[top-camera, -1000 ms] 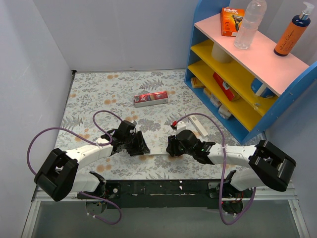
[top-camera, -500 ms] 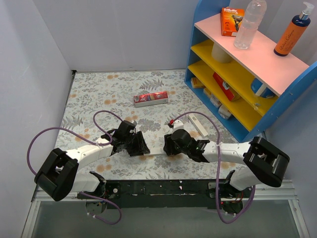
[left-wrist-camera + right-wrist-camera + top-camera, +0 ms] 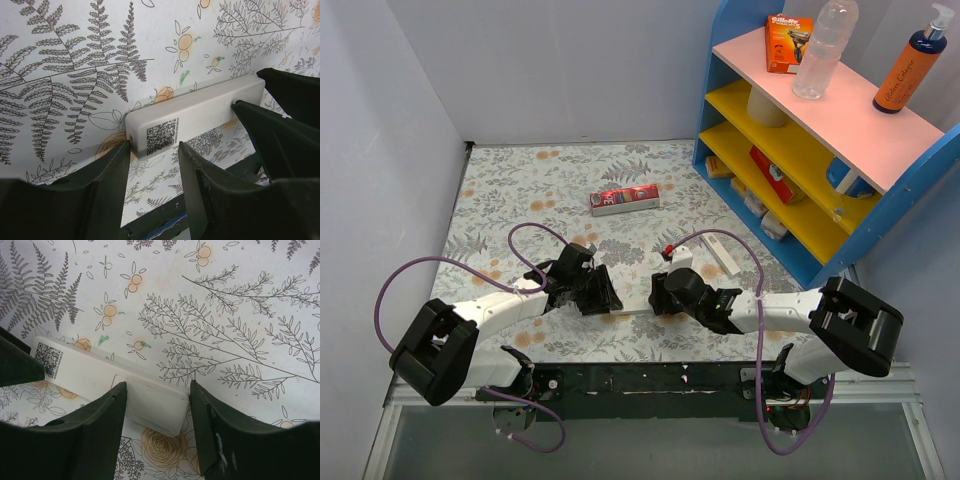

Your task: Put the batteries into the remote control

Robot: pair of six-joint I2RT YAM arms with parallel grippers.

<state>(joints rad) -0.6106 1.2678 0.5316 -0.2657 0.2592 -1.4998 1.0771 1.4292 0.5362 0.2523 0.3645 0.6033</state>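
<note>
Right jaws moved left, now straddling remote control end.

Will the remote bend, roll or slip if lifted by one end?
Likely stiff: the remote control looks like a hard plastic bar. Flat-sided, so it probably won't roll. Its smooth casing might slip in a light grip.

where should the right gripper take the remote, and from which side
The plain end of the remote, away from the QR label, since the left gripper pinches the label end. Come from above with the right gripper across the narrow width: it lies flat, so only its long straight edges offer parallel faces.
</note>
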